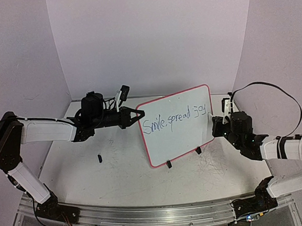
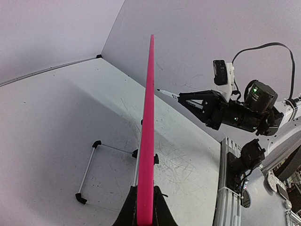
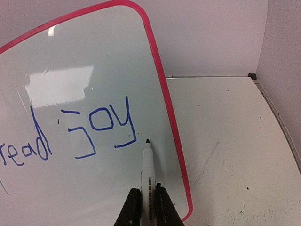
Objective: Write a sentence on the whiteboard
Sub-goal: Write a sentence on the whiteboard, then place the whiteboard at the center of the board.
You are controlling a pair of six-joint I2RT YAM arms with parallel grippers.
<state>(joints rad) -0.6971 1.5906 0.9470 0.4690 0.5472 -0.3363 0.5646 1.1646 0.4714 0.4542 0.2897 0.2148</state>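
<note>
Top external view: on a scuffed bench point(image 1: 108, 167) between pale walls point(image 1: 151, 36) the whiteboard point(image 1: 178, 137) stands mid-bench, left jaws clamping its left edge, right jaws gripping a marker point(image 3: 146, 165) at the end of the sentence point(image 1: 174, 120).

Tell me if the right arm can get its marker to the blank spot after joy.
Probably yes: the marker tip sits just right of the y, nothing between it and the whiteboard, which the left fingers grip.
</note>
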